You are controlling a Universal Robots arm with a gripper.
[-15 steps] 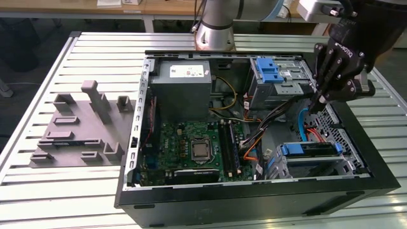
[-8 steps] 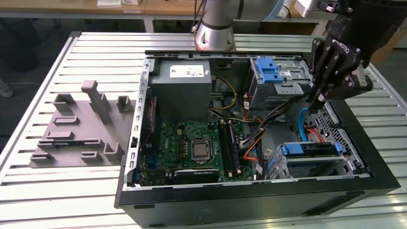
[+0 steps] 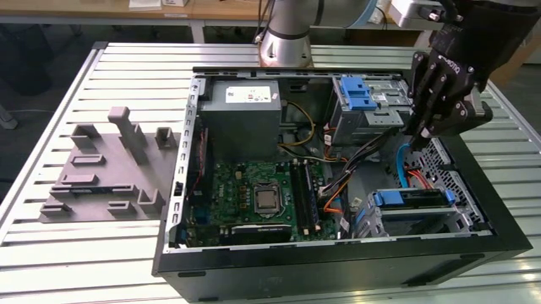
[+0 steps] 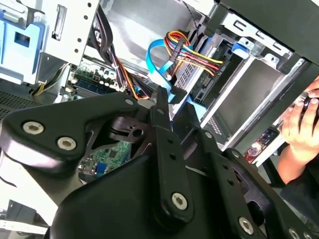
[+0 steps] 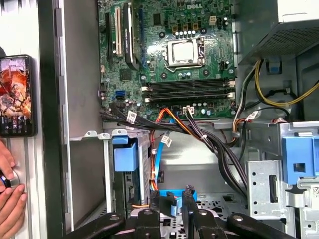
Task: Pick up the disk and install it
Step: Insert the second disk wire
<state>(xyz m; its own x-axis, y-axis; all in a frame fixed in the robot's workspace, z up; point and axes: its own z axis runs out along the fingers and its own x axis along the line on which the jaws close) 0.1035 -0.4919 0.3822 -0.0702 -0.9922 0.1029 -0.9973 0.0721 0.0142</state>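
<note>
While the disk (image 3: pixel 412 197) sits in the cage (image 3: pixel 460 221), blue handle outward, the gripper (image 3: pixel 420 134) hangs just above the cage, its fingers seemingly part open around the blue cable (image 3: pixel 401 155); a pull could likely snag wiring or unseat the disk's plug

Matt black plastic gripper (image 3: pixel 420 130), bare metal drive cage (image 3: pixel 372 107), glossy blue plastic latch bracket (image 3: pixel 358 95), ribbed metal table (image 3: pixel 101 69)

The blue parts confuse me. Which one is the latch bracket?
Start at the open computer case. On the exterior view's right of the grey power-supply box stands a metal drive cage. The blue latch bracket lies flat on top of it, unlike the thin blue cable nearby.
</note>
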